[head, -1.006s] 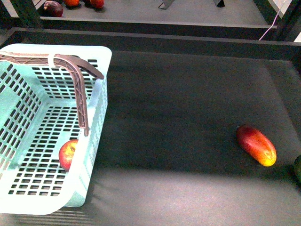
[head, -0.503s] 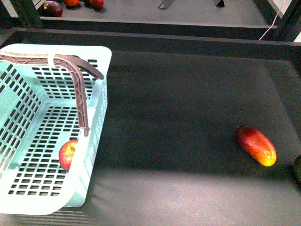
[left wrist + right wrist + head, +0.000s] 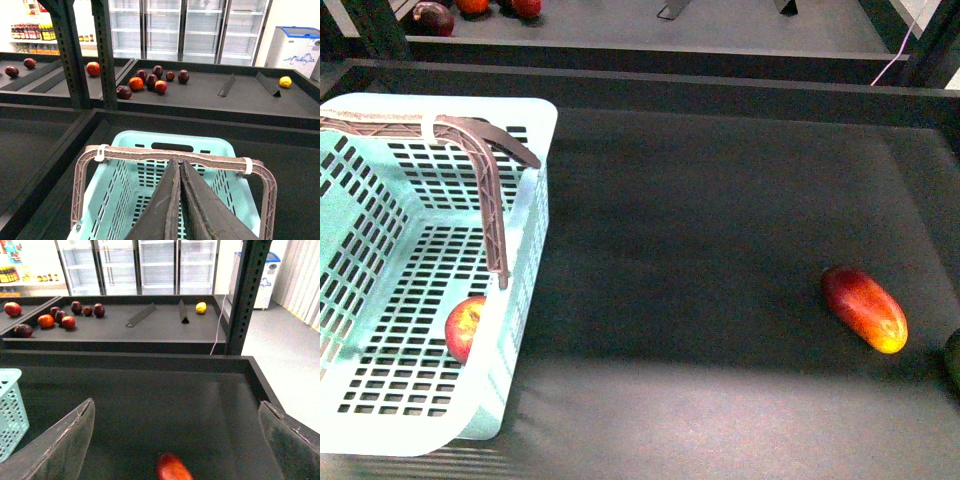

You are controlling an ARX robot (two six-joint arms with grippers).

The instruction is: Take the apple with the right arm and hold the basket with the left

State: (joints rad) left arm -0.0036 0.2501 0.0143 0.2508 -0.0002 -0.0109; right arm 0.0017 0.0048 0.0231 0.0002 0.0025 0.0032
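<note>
The pale mint-blue basket [image 3: 420, 270] stands at the left of the black table, its brown latticed handle [image 3: 485, 190] raised over it. The round red apple [image 3: 466, 327] lies on the basket floor against the right wall. Neither arm shows in the front view. In the left wrist view my left gripper [image 3: 179, 162] is shut and empty, its tips just short of the handle [image 3: 150, 155], above the basket [image 3: 145, 190]. In the right wrist view my right gripper [image 3: 177, 412] is open wide and empty above the table; the apple is not in that view.
An elongated red-and-yellow fruit [image 3: 865, 308] lies at the right of the table and shows between the right jaws [image 3: 172, 469]. A dark green thing [image 3: 953, 358] sits at the right edge. A raised table rim [image 3: 640, 85] runs along the back. Fruit lies on shelves [image 3: 150, 82] beyond.
</note>
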